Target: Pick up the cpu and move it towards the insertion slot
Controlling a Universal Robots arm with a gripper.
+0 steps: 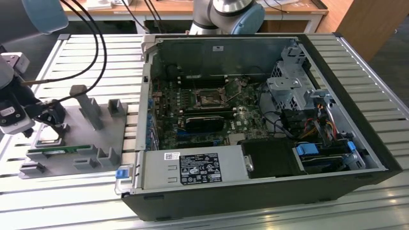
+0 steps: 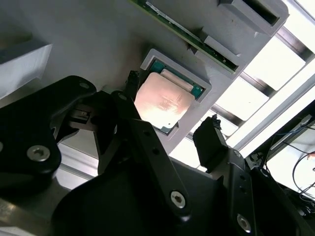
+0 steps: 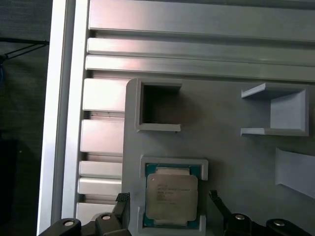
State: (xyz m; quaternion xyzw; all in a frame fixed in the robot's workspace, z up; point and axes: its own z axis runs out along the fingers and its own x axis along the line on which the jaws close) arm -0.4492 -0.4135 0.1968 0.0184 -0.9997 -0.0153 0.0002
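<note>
Though untouched, cpu (image 3: 172, 199) under end effector (image 3: 168, 195)

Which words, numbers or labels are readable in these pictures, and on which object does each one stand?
No text can be quoted; all print is illegible.
cpu, print on its lid in the first wrist view: a few faint lines, too blurred to read.
black label on the silver box: too small to read.
white sticker beside that label: too small to read.
</note>
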